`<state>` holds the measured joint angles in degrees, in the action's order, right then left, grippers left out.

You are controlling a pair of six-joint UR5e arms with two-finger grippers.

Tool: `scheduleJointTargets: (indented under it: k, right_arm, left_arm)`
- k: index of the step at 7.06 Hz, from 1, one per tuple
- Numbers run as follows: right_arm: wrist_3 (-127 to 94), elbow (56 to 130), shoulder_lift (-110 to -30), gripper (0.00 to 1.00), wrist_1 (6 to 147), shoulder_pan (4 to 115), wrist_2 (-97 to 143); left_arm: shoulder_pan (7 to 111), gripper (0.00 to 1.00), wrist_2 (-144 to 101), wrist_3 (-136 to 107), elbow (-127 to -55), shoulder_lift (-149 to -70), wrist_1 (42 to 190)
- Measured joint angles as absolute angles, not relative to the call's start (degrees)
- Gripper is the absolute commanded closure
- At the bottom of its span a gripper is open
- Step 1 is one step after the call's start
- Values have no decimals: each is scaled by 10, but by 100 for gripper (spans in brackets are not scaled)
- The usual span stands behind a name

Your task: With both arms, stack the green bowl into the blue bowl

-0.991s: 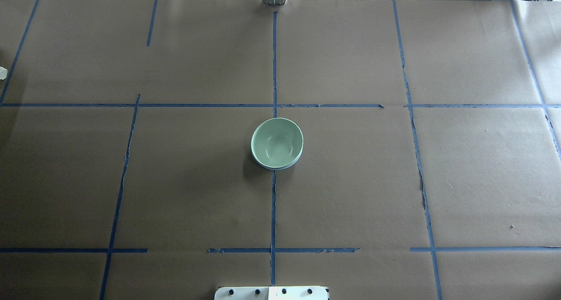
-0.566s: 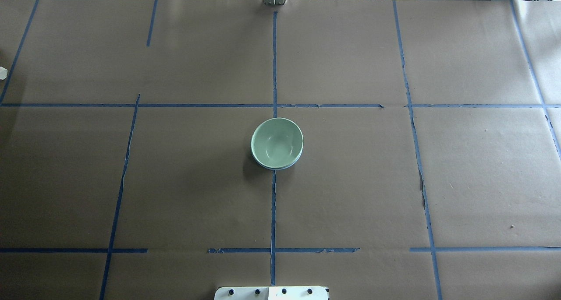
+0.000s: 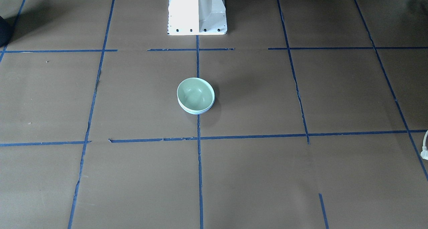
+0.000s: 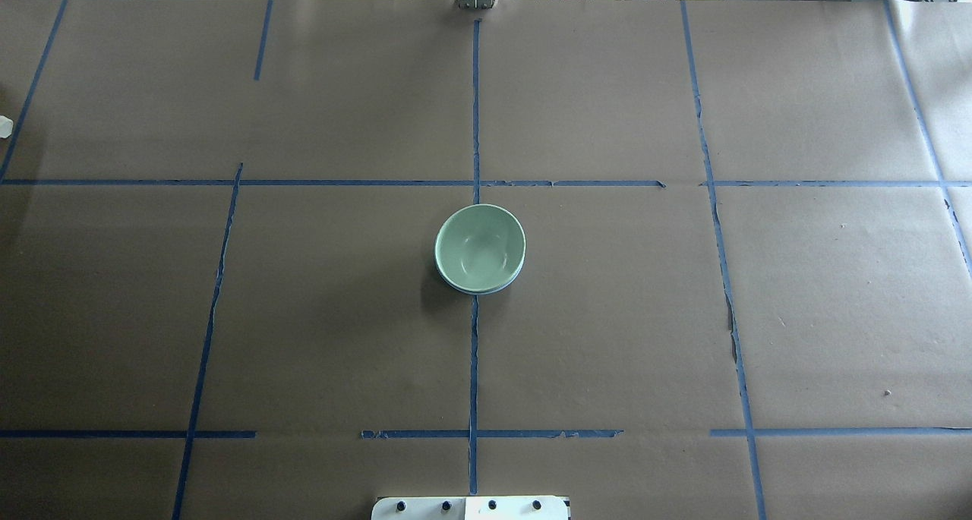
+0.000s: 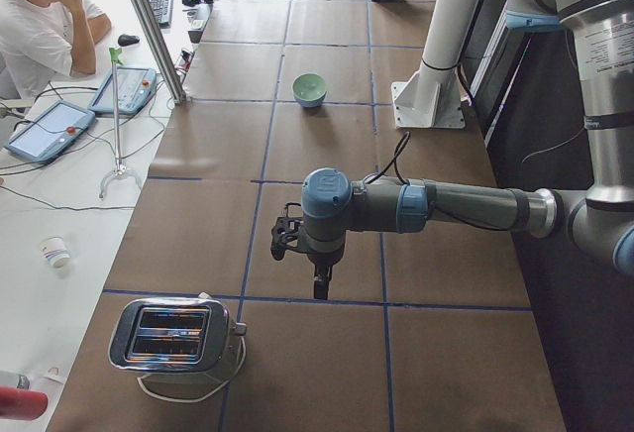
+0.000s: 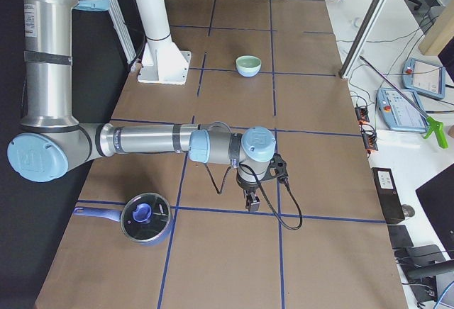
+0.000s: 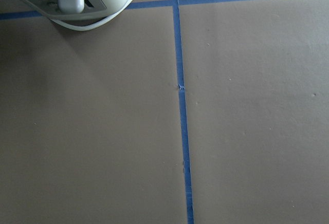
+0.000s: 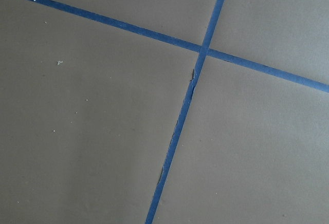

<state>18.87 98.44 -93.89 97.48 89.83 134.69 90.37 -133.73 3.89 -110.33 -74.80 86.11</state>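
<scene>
The green bowl (image 4: 480, 247) sits nested inside the blue bowl (image 4: 495, 288) at the table's middle; only a thin blue rim shows under it. The stack also shows in the front view, with the green bowl (image 3: 195, 94) over the blue rim (image 3: 196, 112). Both arms are far from the stack and out of the overhead and front views. The left gripper (image 5: 319, 288) hangs over the table's left end, and the right gripper (image 6: 250, 203) over the right end. I cannot tell whether either is open or shut. Nothing shows in either gripper.
A chrome toaster (image 5: 173, 338) with a cord stands near the left gripper. A blue lidded pot (image 6: 145, 217) stands near the right gripper. The white pedestal (image 3: 197, 11) is at the robot's side. A seated operator (image 5: 40, 26) is beside the table.
</scene>
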Motion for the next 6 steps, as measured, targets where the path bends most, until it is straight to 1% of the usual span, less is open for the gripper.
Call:
scheduleJointTargets:
  k: [6]
  right_arm:
    - [186,983,-933,0,974,891,1369]
  left_arm:
    - [898,0,-1336,40,-1101,-777,860]
